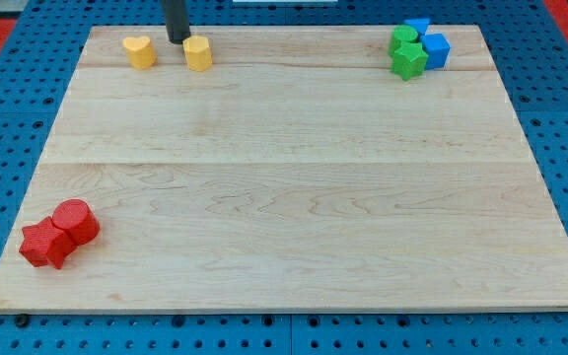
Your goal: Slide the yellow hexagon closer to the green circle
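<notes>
The yellow hexagon [197, 53] sits near the view's top left of the wooden board. My tip [178, 39] is just left of and above it, very close to its upper left side. A yellow heart-shaped block [139, 50] lies further left. The green circle [402, 37] is at the view's top right, in a cluster with a green star-like block [408, 60] and two blue blocks [435, 48], [418, 26]. The hexagon and the green circle are far apart along the top edge.
A red cylinder [75, 221] and a red star-like block [44, 244] touch each other at the view's bottom left. The wooden board [294, 187] lies on a blue pegboard surface, with its edges all in view.
</notes>
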Action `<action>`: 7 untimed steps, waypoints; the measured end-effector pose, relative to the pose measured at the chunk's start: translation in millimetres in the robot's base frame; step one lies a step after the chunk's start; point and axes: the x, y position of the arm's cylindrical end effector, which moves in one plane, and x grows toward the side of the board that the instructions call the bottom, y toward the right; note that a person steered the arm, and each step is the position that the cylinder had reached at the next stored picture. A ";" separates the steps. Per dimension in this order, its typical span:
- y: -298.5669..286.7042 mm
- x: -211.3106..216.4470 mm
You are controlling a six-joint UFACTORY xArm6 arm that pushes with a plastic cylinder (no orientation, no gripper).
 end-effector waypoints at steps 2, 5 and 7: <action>-0.5 20.7; 68.6 24.8; 79.5 31.5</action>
